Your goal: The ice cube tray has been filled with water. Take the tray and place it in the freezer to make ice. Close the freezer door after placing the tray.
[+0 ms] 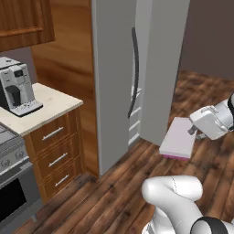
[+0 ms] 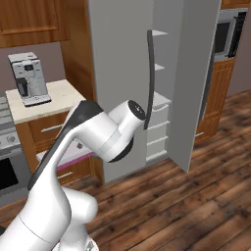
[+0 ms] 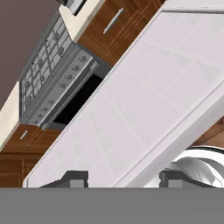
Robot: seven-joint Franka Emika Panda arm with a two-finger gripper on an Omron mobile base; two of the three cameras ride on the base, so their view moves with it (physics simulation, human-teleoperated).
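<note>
Our two-finger gripper point(image 3: 118, 178) is pinching the near edge of the flat, pale lavender-white ice cube tray point(image 1: 177, 137), one dark fingertip point(image 3: 73, 178) on each side of the slab, and in the hand view the tray's grid of square cells runs away from us across the frame. We hold it close to level, which we judge is meant to keep the water in, and its magenta underside edge shows along the near side in the left base view. The tray hangs in the air over the wooden floor point(image 1: 119, 192), still well short of the tall grey fridge and the gap where the narrower grey freezer door point(image 1: 162, 68) stands swung open. Through that gap we see the white shelves and drawers of the freezer point(image 2: 158, 117), well apart from the tray. To the left, a silver coffee machine point(image 1: 17, 87) sits on the pale stone counter point(image 1: 50, 107) beside a steel oven range point(image 1: 11, 183). The tray is not yet inside.
</note>
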